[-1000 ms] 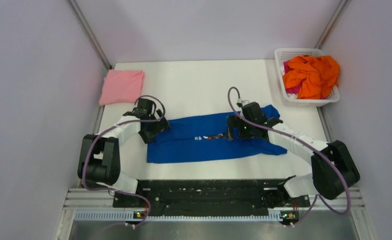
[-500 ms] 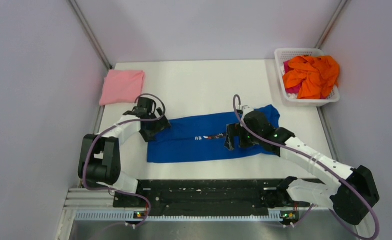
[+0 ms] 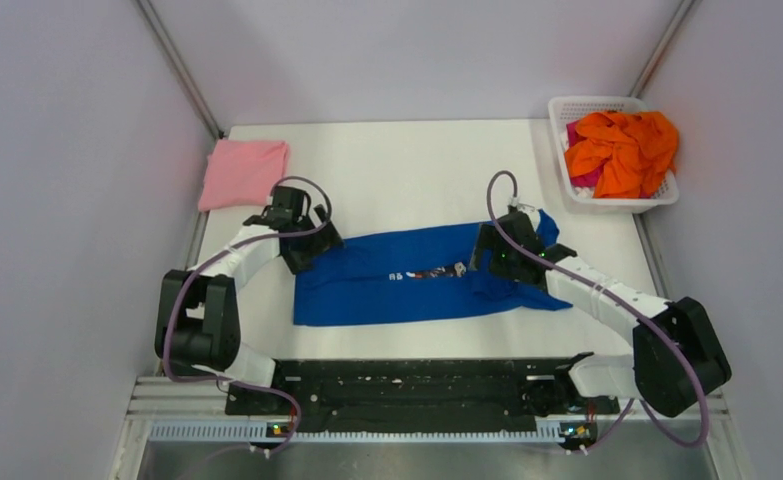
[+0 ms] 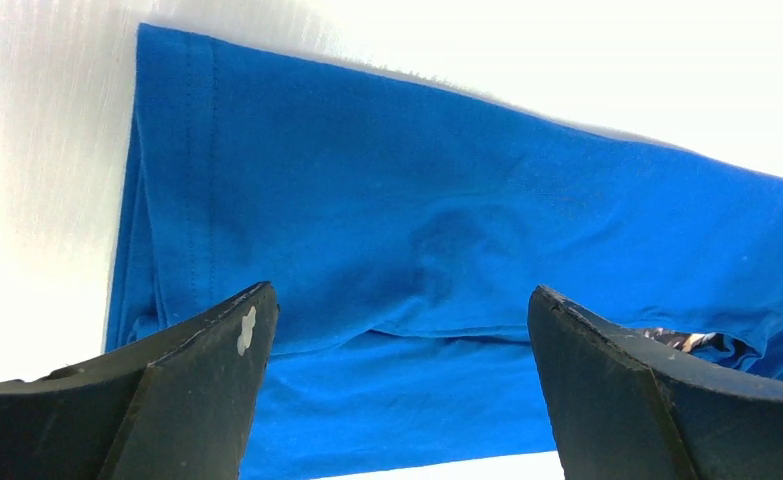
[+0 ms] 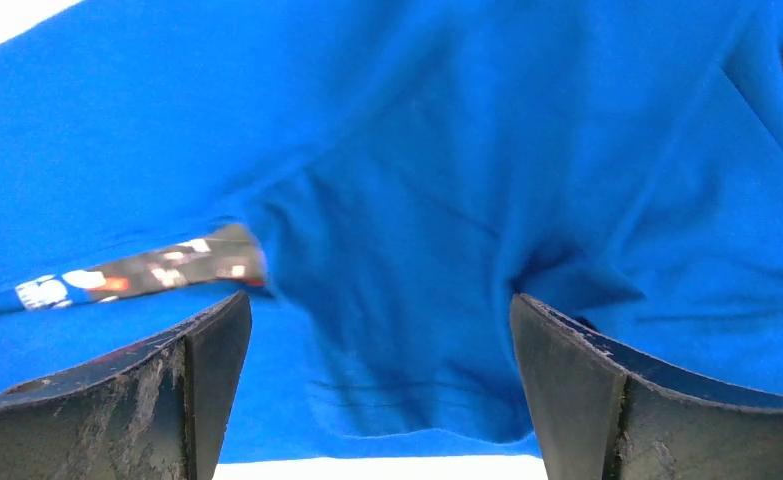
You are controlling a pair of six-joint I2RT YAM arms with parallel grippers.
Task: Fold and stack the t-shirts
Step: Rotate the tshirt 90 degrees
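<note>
The royal blue t-shirt [image 3: 417, 285] lies folded lengthwise into a long band across the table's middle, a strip of its graphic showing at the fold. My left gripper [image 3: 312, 250] is open and empty over the shirt's left end; its wrist view shows the blue cloth [image 4: 417, 230] between spread fingers. My right gripper [image 3: 482, 262] is open and empty over the shirt's right part, with blue cloth [image 5: 447, 200] and the graphic strip [image 5: 147, 272] below it. A folded pale pink t-shirt [image 3: 243, 172] lies at the far left. Orange t-shirts [image 3: 622, 148] are heaped in the basket.
The white lattice basket [image 3: 561, 110] stands at the far right corner, with some magenta cloth under the orange. White table [image 3: 397, 170] lies behind the blue shirt. Grey walls close in on both sides, and a black rail runs along the near edge.
My right gripper has turned and moved a little over the shirt's right part, and the cloth there has shifted. My left gripper has barely moved.
</note>
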